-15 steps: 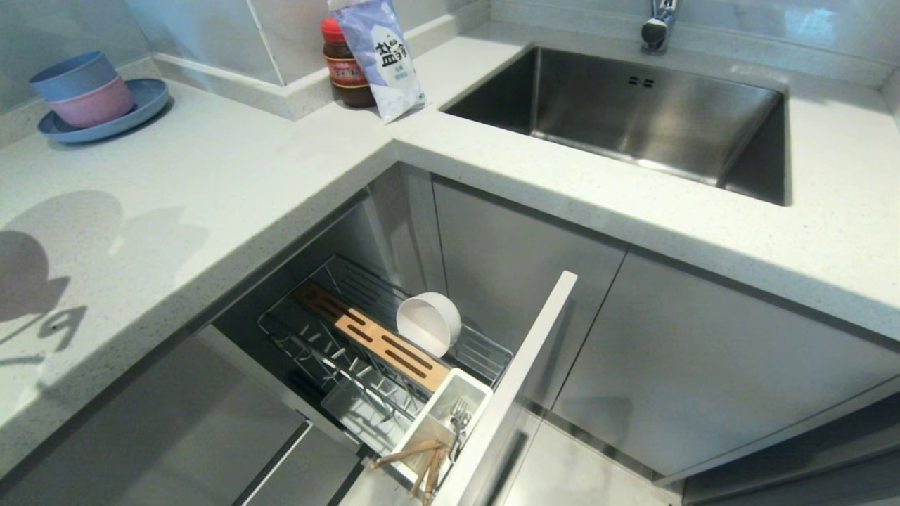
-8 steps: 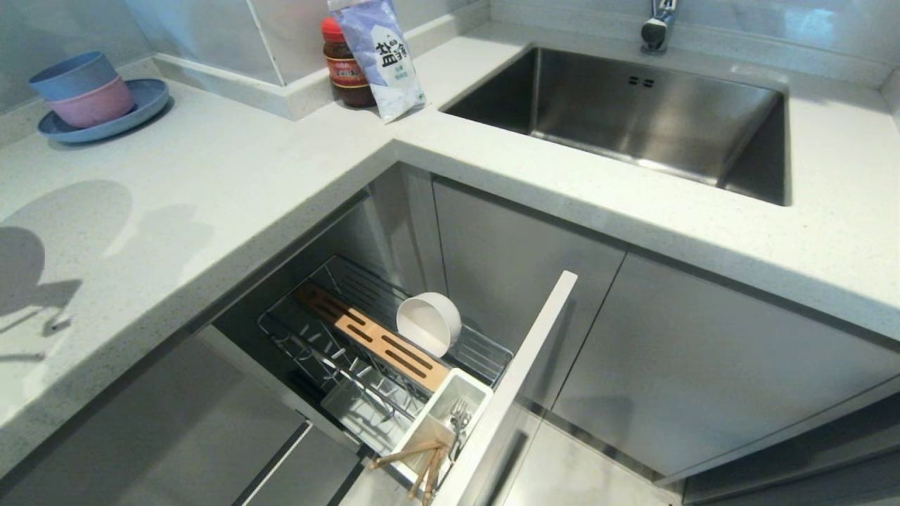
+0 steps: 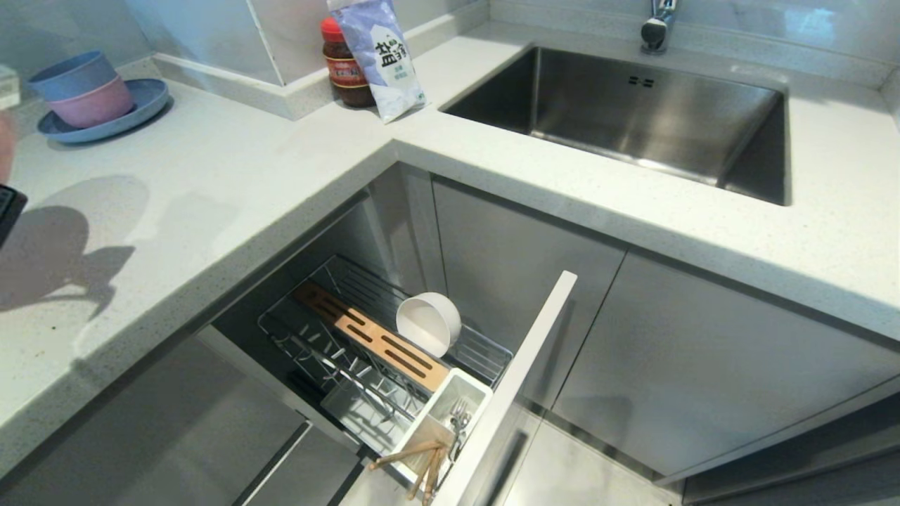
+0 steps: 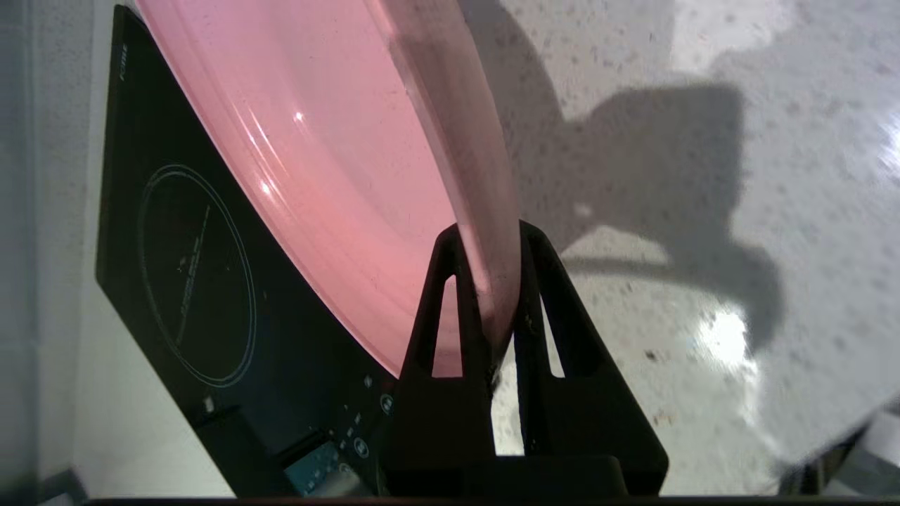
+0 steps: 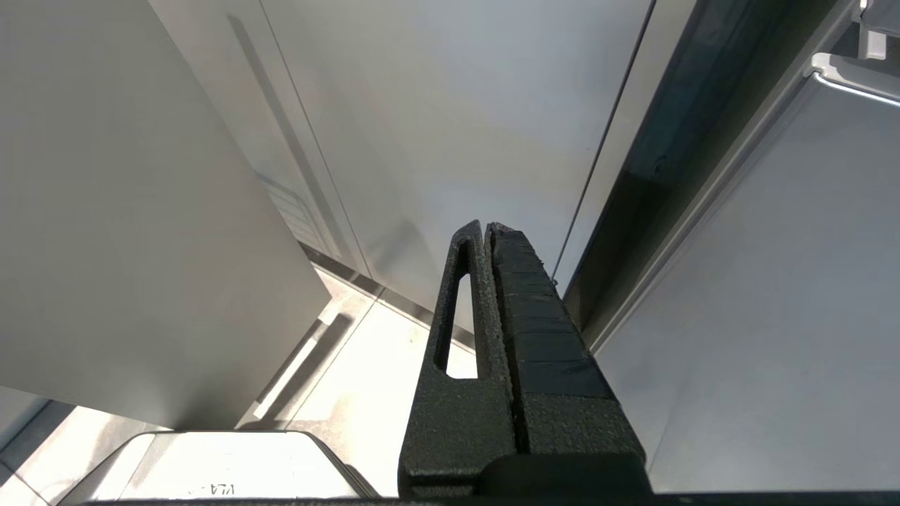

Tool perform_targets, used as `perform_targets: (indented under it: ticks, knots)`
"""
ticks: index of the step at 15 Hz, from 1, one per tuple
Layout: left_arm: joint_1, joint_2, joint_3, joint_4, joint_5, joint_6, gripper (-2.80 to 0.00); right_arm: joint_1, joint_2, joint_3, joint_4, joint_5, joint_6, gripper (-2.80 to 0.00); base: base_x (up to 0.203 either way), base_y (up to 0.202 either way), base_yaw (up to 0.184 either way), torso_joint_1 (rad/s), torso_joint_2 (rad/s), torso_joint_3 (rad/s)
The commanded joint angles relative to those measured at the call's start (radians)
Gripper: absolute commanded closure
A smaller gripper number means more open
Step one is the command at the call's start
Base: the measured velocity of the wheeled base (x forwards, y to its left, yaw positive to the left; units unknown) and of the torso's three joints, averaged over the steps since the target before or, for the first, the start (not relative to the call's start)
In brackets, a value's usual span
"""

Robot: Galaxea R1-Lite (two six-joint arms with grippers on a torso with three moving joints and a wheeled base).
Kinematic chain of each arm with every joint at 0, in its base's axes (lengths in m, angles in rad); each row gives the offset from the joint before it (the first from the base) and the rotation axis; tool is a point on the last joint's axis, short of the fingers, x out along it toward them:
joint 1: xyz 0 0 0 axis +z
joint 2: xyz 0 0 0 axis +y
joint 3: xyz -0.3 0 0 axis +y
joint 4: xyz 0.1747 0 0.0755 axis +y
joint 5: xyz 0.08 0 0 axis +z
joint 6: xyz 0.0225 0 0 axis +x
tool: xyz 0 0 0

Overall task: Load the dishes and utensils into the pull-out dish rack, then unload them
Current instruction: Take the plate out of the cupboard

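My left gripper [image 4: 490,235] is shut on the rim of the flat pink plate [image 4: 316,140] and holds it tilted above the speckled counter [image 4: 703,295]. In the head view only a pink sliver of the plate [image 3: 3,144] and a black part of the left arm [image 3: 7,204] show at the left edge. The pull-out dish rack [image 3: 309,330] stands open below the counter. It holds the off-white bowl [image 3: 429,323] on its side. Its white cutlery cup [image 3: 439,414] holds the fork [image 3: 460,420] and the chopsticks [image 3: 422,460]. My right gripper [image 5: 485,226] is shut and empty beside the cabinet fronts.
A black induction cooktop [image 4: 197,281] lies under the plate. A blue plate with stacked blue and pink bowls [image 3: 98,105] sits at the counter's far left. A sauce jar [image 3: 344,67], a salt bag [image 3: 383,56] and the sink [image 3: 633,112] are behind. The rack's grey front panel [image 3: 513,379] juts out.
The left arm's shadow on the counter has slid to the right. The arm's black part and the plate's pink edge have come into the head view at its left edge.
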Motion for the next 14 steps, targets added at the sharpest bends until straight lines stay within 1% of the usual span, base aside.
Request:
perform_targets:
  ticks: [1,3,4,6,7,14]
  knots:
    - [-0.019,0.097,-0.027,0.009,0.036,0.002,0.0,0.0,-0.003,0.002,0.0,0.0,0.0,0.0,0.0,0.0,0.0,0.0,0.0,0.0]
    - [-0.025,0.13,-0.032,0.01,0.078,0.004,0.0,0.0,-0.003,0.002,0.0,0.0,0.0,0.0,0.0,0.0,0.0,0.0,0.0,0.0]
    - [-0.025,0.142,-0.036,0.012,0.086,0.005,0.0,0.0,-0.003,0.002,0.0,0.0,0.0,0.0,0.0,0.0,0.0,0.0,0.0,0.0]
    - [-0.043,0.175,-0.058,0.1,0.103,0.005,0.0,0.0,-0.003,0.002,0.0,0.0,0.0,0.0,0.0,0.0,0.0,0.0,0.0,0.0]
    - [-0.046,0.182,-0.07,0.117,0.103,0.001,0.0,0.0,-0.003,0.002,0.0,0.0,0.0,0.0,0.0,0.0,0.0,0.0,0.0,0.0]
    - [-0.048,0.202,-0.068,0.123,0.096,0.003,0.0,0.0,-0.003,0.002,0.0,0.0,0.0,0.0,0.0,0.0,0.0,0.0,0.0,0.0]
